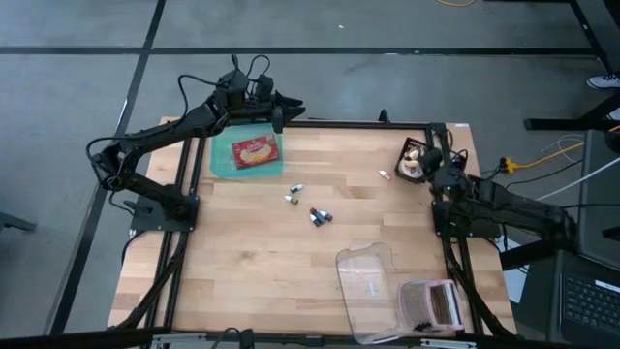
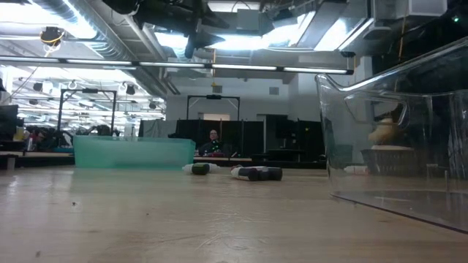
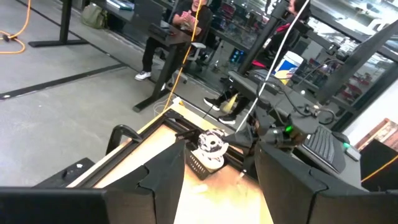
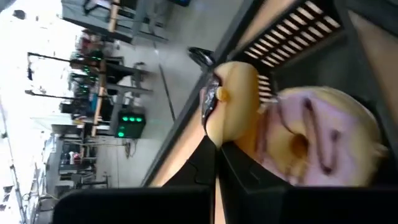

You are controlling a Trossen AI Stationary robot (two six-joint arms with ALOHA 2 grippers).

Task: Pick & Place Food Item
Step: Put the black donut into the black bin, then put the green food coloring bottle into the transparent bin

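A black slatted basket at the table's far right holds a yellow bun and a pink-iced doughnut. My right gripper is shut and points into the basket; its tips show against the bun's edge. A teal tray at the far left holds a red food packet. My left gripper hangs open high above the tray's far right corner. Nothing is between its fingers. My right gripper's shut fingertips show against the yellow bun's edge, coming slantwise down from the table's right side. I cannot tell whether they touch the bun or stand just short of it. The bun and doughnut rest in the basket.
Small capped bottles lie scattered mid-table, with another near the basket. A clear plastic container and a pinkish box sit at the near right. A person sits in the room beyond the far edge.
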